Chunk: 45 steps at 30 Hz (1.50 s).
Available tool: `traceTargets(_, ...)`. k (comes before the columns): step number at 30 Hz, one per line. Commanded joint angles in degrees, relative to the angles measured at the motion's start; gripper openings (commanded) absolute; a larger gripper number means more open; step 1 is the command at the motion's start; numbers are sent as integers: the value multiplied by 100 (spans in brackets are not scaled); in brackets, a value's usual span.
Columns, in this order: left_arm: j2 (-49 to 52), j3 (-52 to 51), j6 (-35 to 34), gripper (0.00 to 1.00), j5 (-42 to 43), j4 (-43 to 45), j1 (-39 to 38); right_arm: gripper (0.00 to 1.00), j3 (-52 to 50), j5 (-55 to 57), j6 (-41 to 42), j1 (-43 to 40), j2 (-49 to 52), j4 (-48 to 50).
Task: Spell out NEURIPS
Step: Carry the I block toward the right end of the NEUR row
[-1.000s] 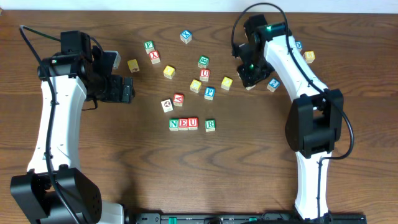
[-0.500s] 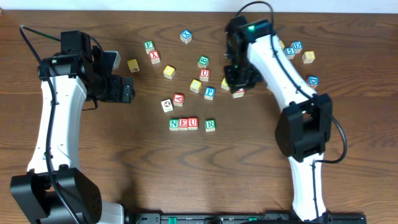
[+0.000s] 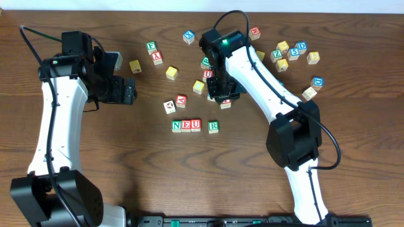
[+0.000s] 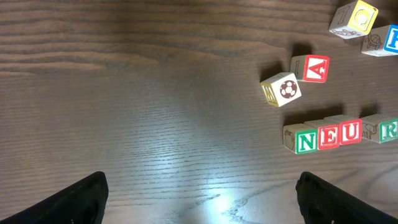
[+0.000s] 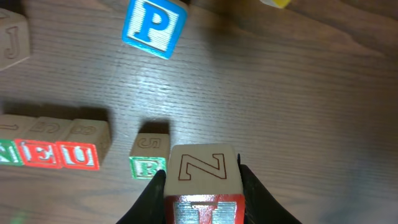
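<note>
On the table lies a row of cubes: green N, red E, red U, then a small gap and green R. The left wrist view shows the same N, E, U and R. My right gripper is shut on a wooden cube that has a dark Z on top and a red face cut off by the frame's edge. It hangs just right of the R. The blue P lies beyond. My left gripper is open over bare wood, left of the row.
Loose cubes lie behind the row: a red A, a soccer-ball cube, yellow cubes, a green F and a blue one. A further cluster sits back right. My right arm crosses over the middle cubes.
My right arm has swung left with the cube in its jaws, from the right of the loose cubes to just behind the R. The left arm has stayed still.
</note>
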Motion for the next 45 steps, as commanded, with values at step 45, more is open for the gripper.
traceTargets(45, -83, 118, 72, 95, 66, -31, -2, 1, -5362, 605, 1775, 977, -3101, 3692)
